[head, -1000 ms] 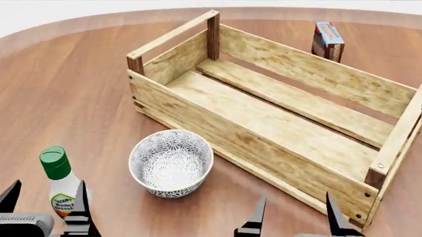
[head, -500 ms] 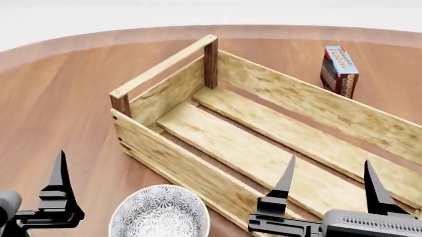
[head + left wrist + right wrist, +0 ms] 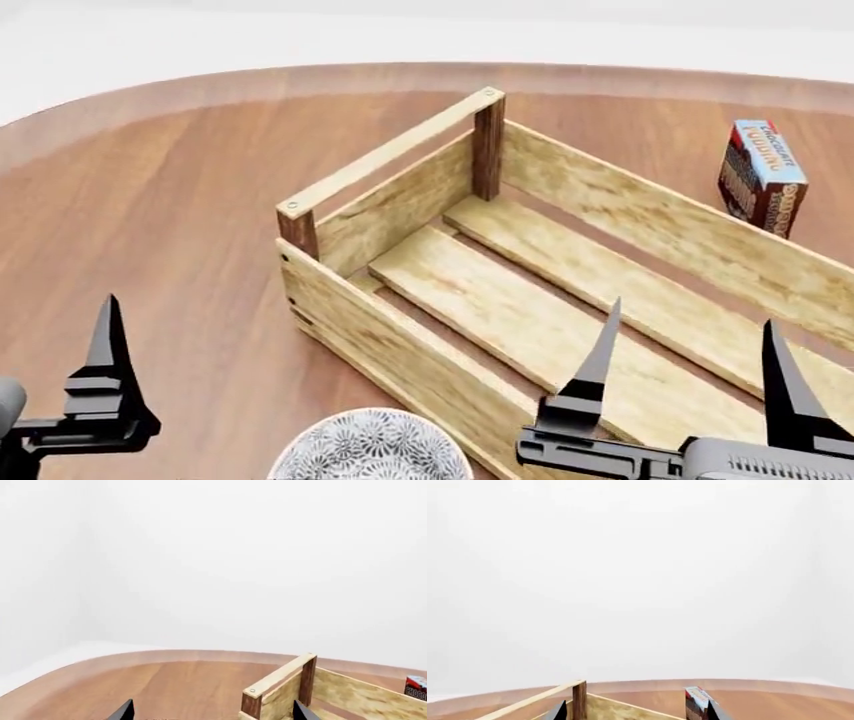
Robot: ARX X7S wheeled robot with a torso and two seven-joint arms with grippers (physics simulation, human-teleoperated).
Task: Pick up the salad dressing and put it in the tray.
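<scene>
The tray (image 3: 534, 300) is a long rectangular crate of pale, grainy wooden slats with dark brown square corner posts and small screw heads on the post tops; its floor is made of separate planks with dark gaps between them; its near right end is cut off by the edge of the head view. It rests on a round table (image 3: 160, 200) of smooth reddish-brown wood with a lighter rim.

Beyond the tray's far long wall stands an upright pudding box (image 3: 763, 178), brown on its side and blue with red on top, apart from the tray; its large print reads "Chocolate Pudding". Just in front of the tray's near long wall sits a white bowl (image 3: 371, 446) with a fine grey floral pattern; only its rim and upper inside show, the rest cut off.

The right gripper (image 3: 687, 385) hangs over the tray's near long wall, its two black pointed fingers spread wide with nothing between them. Of the left gripper only one black tapered finger (image 3: 104, 385) shows in the head view, well to the left of the tray; the left wrist view shows two dark tips set wide apart, so it stands open and empty.

The salad dressing appears in none of the views; where it lies cannot be told.
</scene>
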